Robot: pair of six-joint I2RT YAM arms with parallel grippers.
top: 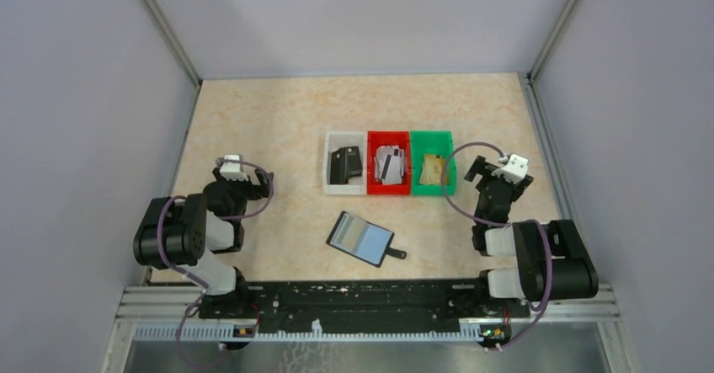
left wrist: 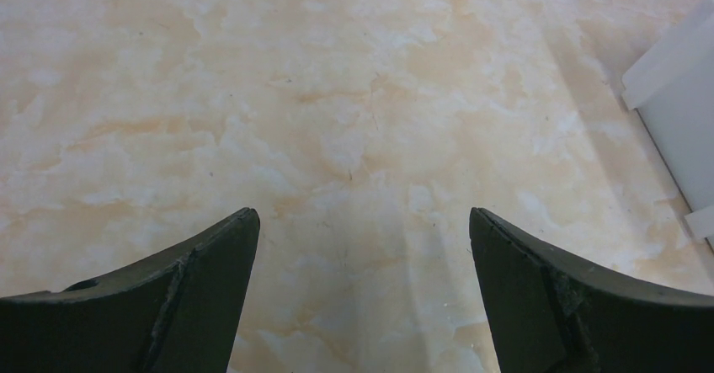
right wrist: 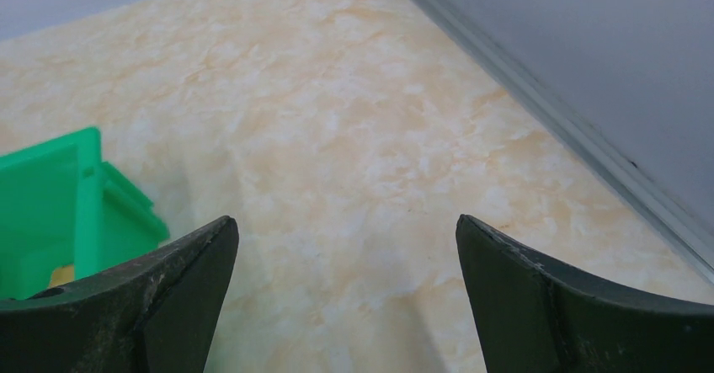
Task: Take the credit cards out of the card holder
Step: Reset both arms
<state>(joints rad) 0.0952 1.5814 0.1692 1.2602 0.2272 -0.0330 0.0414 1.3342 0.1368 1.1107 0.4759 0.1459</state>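
In white bin (top: 327, 162) black cards (top: 345, 165), in red bin (top: 388, 192) grey cards (top: 388, 167), in green bin (top: 431, 135) a gold card (top: 434, 169); nearer, holder (top: 362, 238) open; left gripper (left wrist: 362, 255) and right gripper (right wrist: 347, 259) spread wide.

No text, label, brand, number or sign can be read in any view. Any print on the credit cards (top: 388, 167) lying in the red bin (top: 388, 190) is too small to make out.
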